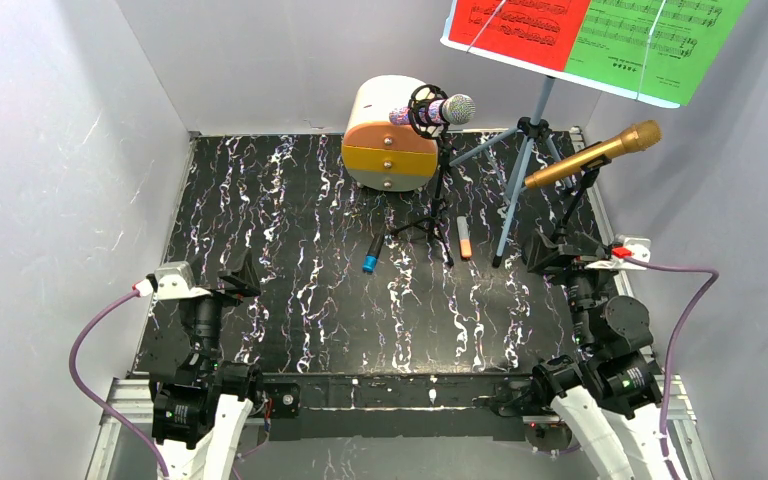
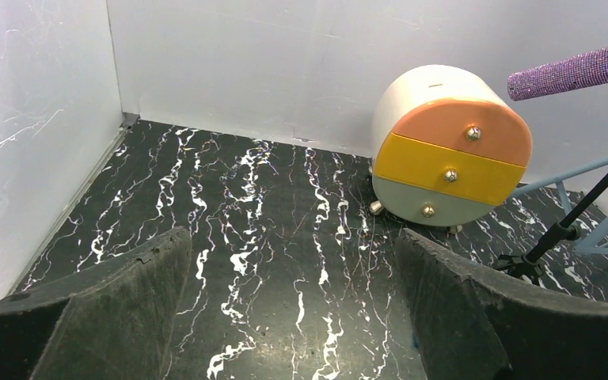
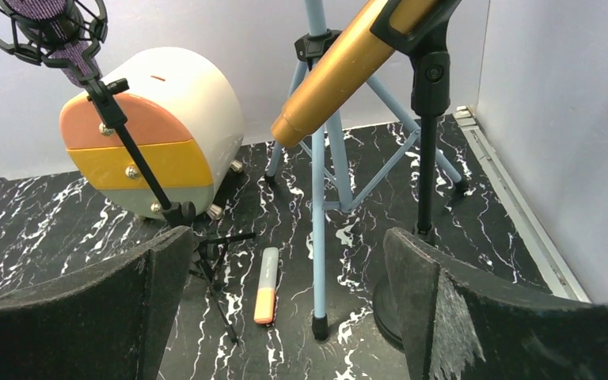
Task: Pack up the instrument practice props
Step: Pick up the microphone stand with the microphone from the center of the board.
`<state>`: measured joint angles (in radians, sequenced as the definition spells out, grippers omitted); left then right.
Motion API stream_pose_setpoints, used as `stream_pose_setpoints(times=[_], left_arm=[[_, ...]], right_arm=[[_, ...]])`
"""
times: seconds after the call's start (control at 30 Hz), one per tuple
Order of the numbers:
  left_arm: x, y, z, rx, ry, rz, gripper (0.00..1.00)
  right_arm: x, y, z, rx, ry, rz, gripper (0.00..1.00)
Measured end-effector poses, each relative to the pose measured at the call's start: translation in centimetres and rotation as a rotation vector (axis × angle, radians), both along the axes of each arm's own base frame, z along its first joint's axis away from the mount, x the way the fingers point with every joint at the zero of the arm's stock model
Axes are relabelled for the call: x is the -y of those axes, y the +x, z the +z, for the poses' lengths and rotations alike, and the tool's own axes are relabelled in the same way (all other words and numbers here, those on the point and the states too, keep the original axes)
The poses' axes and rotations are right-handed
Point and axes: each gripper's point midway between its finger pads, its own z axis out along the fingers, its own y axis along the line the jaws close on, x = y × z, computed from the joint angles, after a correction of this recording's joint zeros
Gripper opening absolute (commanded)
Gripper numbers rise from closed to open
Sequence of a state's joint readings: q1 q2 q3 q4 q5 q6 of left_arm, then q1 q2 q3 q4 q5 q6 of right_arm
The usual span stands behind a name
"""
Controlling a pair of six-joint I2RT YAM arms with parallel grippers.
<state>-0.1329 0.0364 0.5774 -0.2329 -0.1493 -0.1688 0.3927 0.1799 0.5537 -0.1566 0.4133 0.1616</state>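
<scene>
The gold microphone [image 1: 595, 153] lies tilted in a black stand [image 1: 567, 215] at the right; it also shows in the right wrist view [image 3: 340, 67]. The silver-headed purple microphone [image 1: 438, 111] sits in a shock mount on a black tripod [image 1: 438, 205]. The pale-blue tripod [image 1: 520, 180] holds the red sheet [image 1: 520, 25] and green sheet [image 1: 650, 40] high at the back. My left gripper [image 1: 240, 275] is open and empty over the left of the table [image 2: 291, 237]. My right gripper [image 1: 550, 252] is open and empty, just before the blue tripod's leg [image 3: 318, 182] and the gold microphone's stand [image 3: 286, 237].
A round cream-and-orange drawer cabinet [image 1: 390, 140] stands at the back centre, drawers shut. A black marker with a blue tip [image 1: 373, 253] and an orange highlighter [image 1: 465, 238] lie on the black marbled tabletop [image 1: 290, 300]. White walls enclose the table on three sides.
</scene>
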Motion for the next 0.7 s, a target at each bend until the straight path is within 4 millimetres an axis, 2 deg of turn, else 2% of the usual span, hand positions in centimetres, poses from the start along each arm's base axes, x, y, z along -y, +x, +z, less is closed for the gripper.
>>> stream_pose_setpoints(times=[0.3,0.57,0.7], left_arm=[[0.5,0.0,0.0,0.000,-0.013,-0.027,0.98],[1.5,0.5,-0.3,-0.042,-0.037,-0.076,0.98],[2.1,1.3,-1.4,-0.102,-0.028,-0.101,0.99]], right_arm=[[-1.6,1.1,-0.6,-0.114,-0.029,0.060,0.99],[-3.5,2.1,1.1,-0.263,-0.097,0.141,0.99],[-3.9,3.4,-0.1,-0.364,-0.136,0.135,0.98]])
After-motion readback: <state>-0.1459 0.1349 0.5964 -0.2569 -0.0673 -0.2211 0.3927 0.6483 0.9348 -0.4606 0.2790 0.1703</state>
